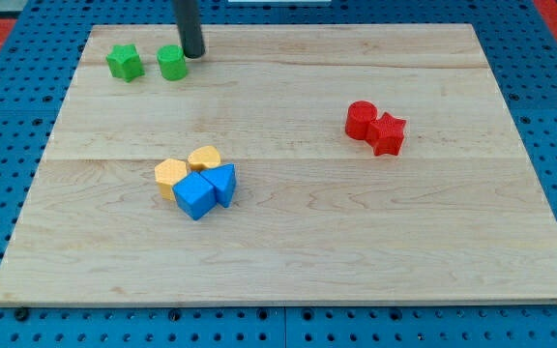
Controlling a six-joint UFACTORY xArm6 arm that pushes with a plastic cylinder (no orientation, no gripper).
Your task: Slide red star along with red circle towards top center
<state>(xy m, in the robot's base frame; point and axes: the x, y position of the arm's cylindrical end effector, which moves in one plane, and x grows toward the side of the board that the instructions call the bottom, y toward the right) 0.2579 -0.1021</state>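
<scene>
The red circle point(360, 119) and the red star point(389, 132) lie touching each other right of the board's centre, the star to the lower right of the circle. My tip point(193, 55) stands near the view's top left, just right of and above the green circle point(172, 63). It is far from the red blocks, to their upper left.
A green star point(124, 63) lies left of the green circle. A cluster sits left of centre: a yellow hexagon point(170, 176), a yellow rounded block point(204, 158), a blue cube point(196, 196) and a blue triangle point(222, 182). The wooden board point(288, 261) lies on a blue pegboard.
</scene>
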